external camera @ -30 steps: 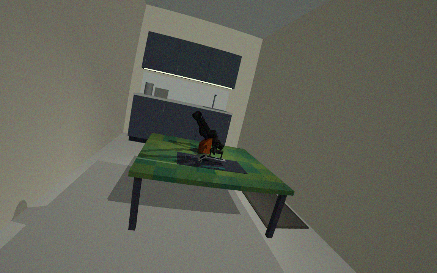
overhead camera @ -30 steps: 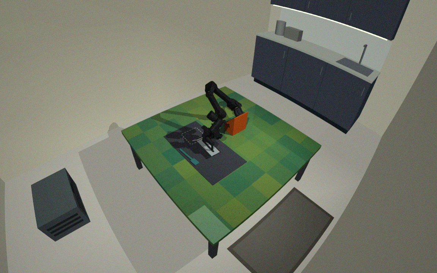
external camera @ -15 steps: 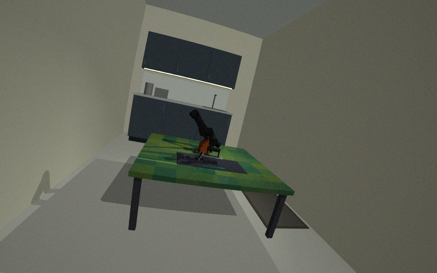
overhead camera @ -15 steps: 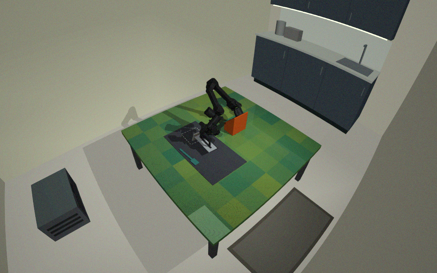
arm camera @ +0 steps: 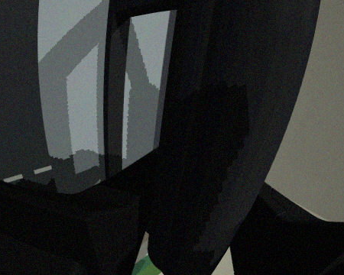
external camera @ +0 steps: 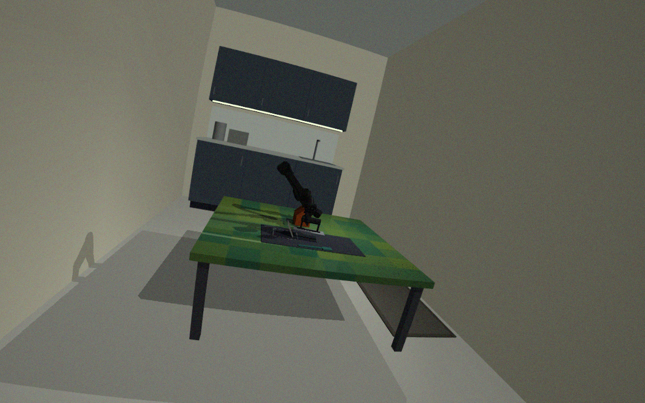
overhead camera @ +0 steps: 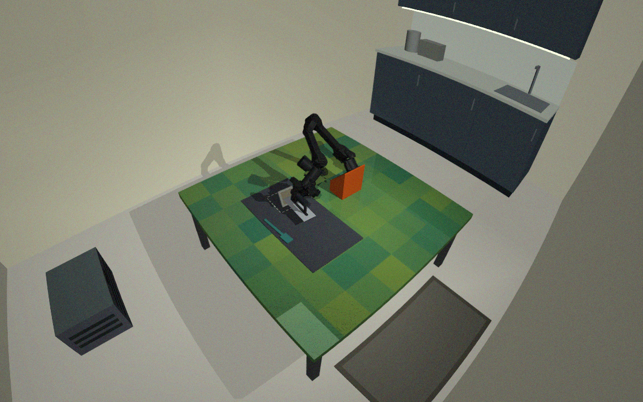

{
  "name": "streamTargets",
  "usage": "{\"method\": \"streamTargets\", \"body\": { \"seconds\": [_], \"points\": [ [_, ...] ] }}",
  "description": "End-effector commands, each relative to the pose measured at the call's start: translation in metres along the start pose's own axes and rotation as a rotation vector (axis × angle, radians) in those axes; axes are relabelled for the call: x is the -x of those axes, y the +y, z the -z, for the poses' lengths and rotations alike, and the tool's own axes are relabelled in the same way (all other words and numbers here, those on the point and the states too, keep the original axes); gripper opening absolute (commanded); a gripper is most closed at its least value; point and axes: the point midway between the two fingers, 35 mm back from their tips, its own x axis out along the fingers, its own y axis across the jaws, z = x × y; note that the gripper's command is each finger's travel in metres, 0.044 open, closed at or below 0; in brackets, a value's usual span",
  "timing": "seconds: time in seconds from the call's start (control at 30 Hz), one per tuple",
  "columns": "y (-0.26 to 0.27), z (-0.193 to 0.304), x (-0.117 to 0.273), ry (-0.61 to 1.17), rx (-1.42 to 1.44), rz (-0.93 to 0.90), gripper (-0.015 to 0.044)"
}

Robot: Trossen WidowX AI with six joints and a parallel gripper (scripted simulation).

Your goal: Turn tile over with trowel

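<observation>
Black gripper (overhead camera: 302,207) (external camera: 310,229) (arm camera: 193,158), partly closed on something (hard to see), near the tilted tile's (overhead camera: 282,198) (external camera: 290,229) edge

Dark mat (overhead camera: 331,239) (external camera: 347,245) (arm camera: 11,95) lies on green patchwork tabletop (overhead camera: 388,227) (external camera: 239,263) (arm camera: 146,266). Over mat, gripper (overhead camera: 302,205) (external camera: 310,228) (arm camera: 193,158) closed on pale trowel (overhead camera: 308,216) (external camera: 322,233) (arm camera: 84,99); exact grip too small to tell. Tile (overhead camera: 285,196) (external camera: 290,229) stands steeply tilted over mat, by dashed outline (overhead camera: 274,206) (external camera: 274,232) (arm camera: 43,169), not flat; marked side unclear. Teal long-handled tool (overhead camera: 278,231) (external camera: 317,247) lies on mat, apart from gripper. Orange block (overhead camera: 351,182) (external camera: 298,216) upright beside mat.
</observation>
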Motion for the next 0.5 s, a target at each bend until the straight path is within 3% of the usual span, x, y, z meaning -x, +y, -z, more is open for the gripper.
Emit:
{"method": "streamTargets", "body": {
  "seconds": [0.0, 0.3, 0.47],
  "points": [
    [-0.007, -0.007, 0.004, -0.009, -0.002, 0.013, 0.0],
    [-0.025, -0.056, 0.021, -0.01, -0.005, 0.015, 0.0],
    [-0.027, -0.059, 0.023, -0.009, -0.005, 0.016, 0.0]
  ]
}}
